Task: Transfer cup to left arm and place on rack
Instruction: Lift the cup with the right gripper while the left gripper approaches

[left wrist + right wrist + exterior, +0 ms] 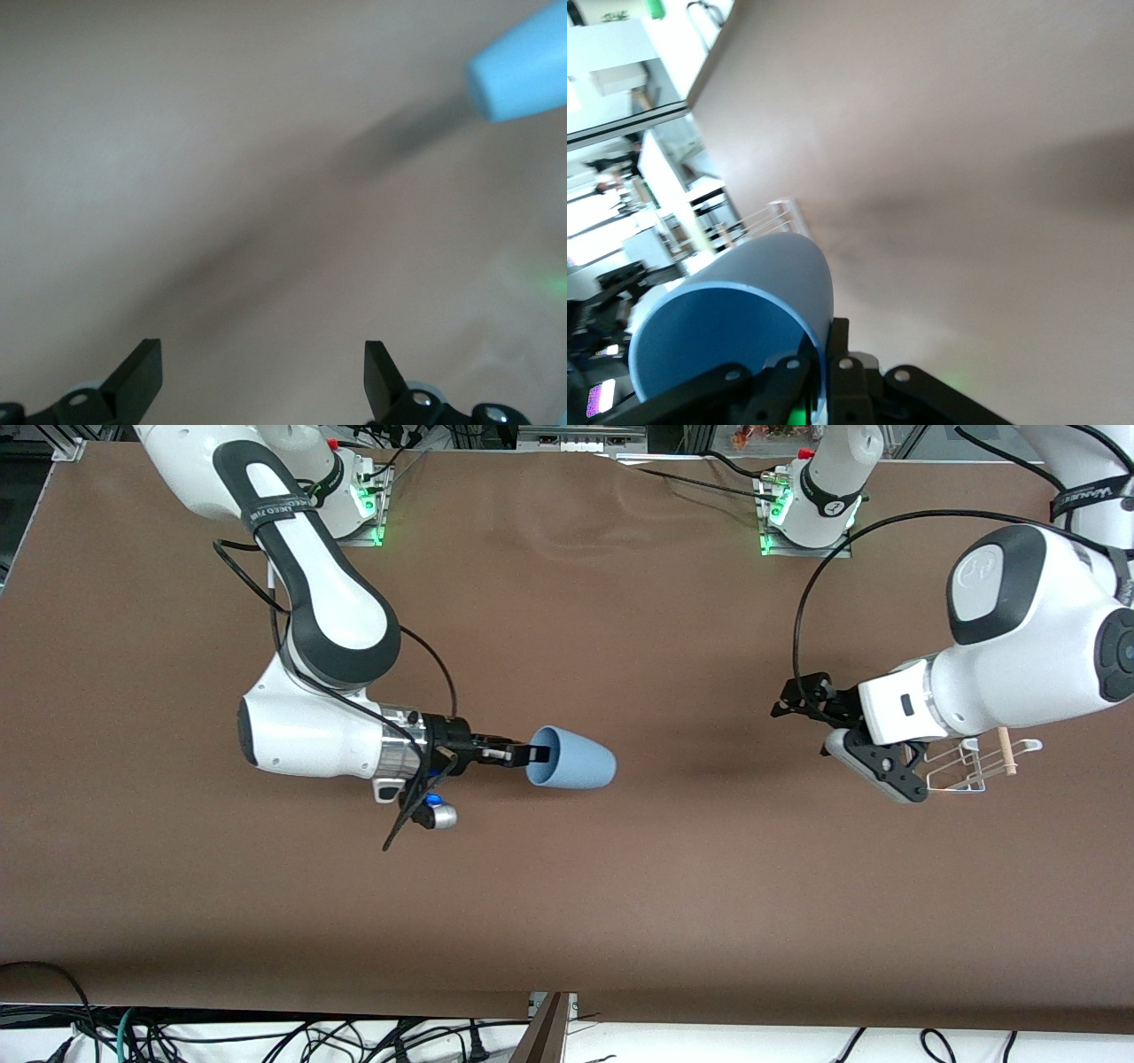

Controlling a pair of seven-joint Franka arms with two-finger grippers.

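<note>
Light, smooth, slippery, our cup point(571, 759) hangs rim-pinched in the right gripper point(530, 755); left gripper point(852, 731), fingers point(137, 376) spread, should clasp its tapered body.

You see a smooth matt plastic cup point(571, 760), a white glossy rack point(961, 770) with a wooden dowel point(1006, 750), and a matt brown bench point(567, 886).
</note>
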